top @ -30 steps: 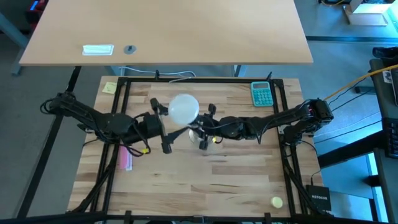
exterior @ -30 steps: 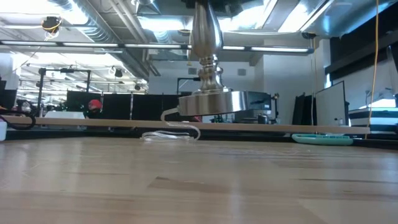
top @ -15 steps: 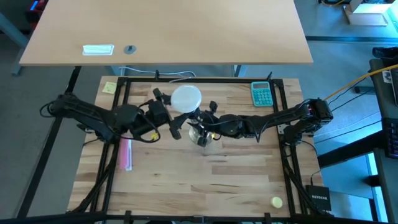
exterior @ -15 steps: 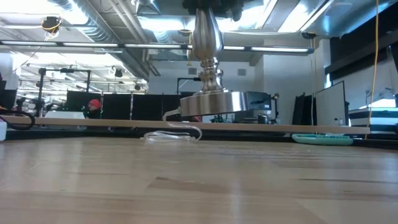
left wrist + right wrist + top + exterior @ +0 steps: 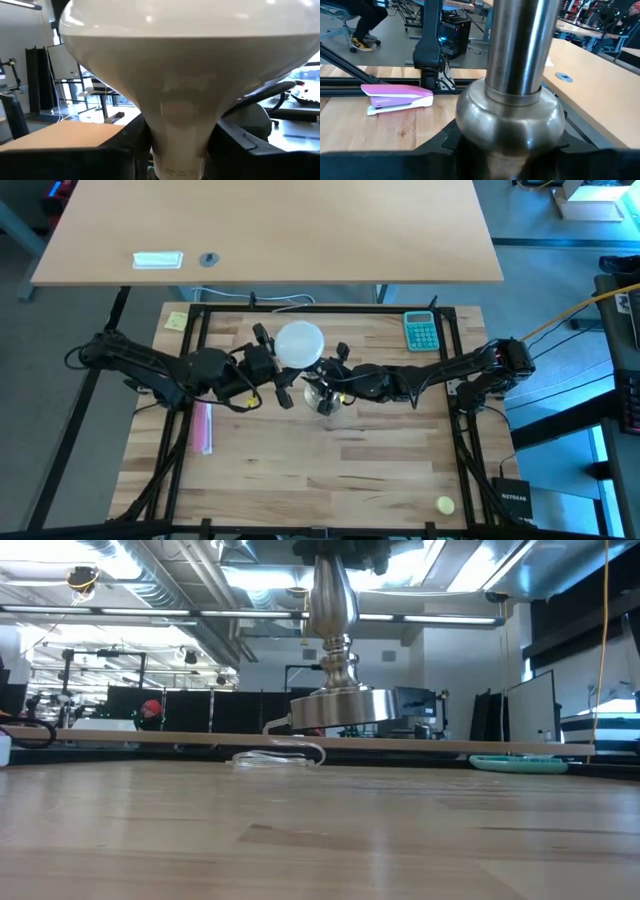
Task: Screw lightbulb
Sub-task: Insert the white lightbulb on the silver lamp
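Observation:
The white frosted lightbulb [image 5: 298, 343] stands over the middle of the table; its globe fills the top of the left wrist view [image 5: 190, 60]. My left gripper [image 5: 275, 366] reaches in from the table's left and is shut on it. My right gripper [image 5: 335, 375], coming from the right, is shut on the silvery socket stand [image 5: 338, 640], whose round base [image 5: 340, 707] hangs above the table. In the high view the stand's base [image 5: 322, 395] shows just nearer than the bulb. Where bulb and stand meet is hidden. My left gripper pinches the bulb's narrow neck [image 5: 162, 135] between its two fingers [image 5: 125, 150], just below the globe. The fingers come in level from the table's left. The globe stands above them, clear of the table. My right gripper grips the stand's stem at its rounded knob [image 5: 510, 115], one dark finger [image 5: 430, 160] on each side. It comes in level from the table's right, across the stem. The stand hangs upright, its base lifted clear of the table.
A pink stapler [image 5: 203, 428] lies at the left and also shows in the right wrist view [image 5: 400, 96]. A teal calculator [image 5: 421, 330] lies far right, a yellow note [image 5: 176, 320] far left, a small yellow thing [image 5: 444, 503] near right. Black frame rails [image 5: 200, 350] border the table.
My left gripper has gone toward the far edge, up to the bulb. The bulb has shifted slightly toward the far edge. The stand has stayed lifted and upright in my right gripper.

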### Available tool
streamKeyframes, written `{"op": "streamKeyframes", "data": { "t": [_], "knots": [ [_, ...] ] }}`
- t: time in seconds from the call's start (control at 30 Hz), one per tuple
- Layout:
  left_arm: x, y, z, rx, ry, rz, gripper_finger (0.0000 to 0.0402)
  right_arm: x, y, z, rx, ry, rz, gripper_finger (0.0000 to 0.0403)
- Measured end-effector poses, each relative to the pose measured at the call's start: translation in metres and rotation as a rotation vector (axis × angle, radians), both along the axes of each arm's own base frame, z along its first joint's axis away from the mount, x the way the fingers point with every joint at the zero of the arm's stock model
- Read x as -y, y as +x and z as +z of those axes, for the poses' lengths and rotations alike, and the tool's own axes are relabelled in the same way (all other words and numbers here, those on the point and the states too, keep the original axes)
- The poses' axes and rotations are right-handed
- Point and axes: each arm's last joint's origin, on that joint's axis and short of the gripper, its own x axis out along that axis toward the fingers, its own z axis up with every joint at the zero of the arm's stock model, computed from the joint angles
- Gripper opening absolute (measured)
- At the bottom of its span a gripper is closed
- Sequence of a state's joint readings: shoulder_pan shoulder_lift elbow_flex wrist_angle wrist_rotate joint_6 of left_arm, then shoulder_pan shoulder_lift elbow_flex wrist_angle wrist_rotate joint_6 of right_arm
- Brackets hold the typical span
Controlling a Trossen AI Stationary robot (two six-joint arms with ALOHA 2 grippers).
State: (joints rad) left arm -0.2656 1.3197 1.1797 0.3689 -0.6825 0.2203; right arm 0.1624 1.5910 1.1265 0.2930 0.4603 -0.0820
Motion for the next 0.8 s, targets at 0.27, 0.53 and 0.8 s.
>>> {"op": "streamKeyframes", "data": {
  "t": [0.27, 0.53, 0.8],
  "knots": [
    [0.006, 0.000, -0.001, -0.018, 0.032, -0.145, 0.0141, -0.006, 0.002, 0.003, 0.030, 0.028, 0.219, 0.0140],
    [0.009, 0.002, -0.007, -0.082, 0.010, -0.510, 0.0141, -0.030, -0.001, 0.002, 0.024, 0.007, 0.652, 0.0140],
    [0.005, 0.004, -0.013, -0.128, 0.088, -0.827, 0.0141, -0.038, -0.005, -0.004, -0.030, 0.051, 0.886, 0.0140]
  ]
}}
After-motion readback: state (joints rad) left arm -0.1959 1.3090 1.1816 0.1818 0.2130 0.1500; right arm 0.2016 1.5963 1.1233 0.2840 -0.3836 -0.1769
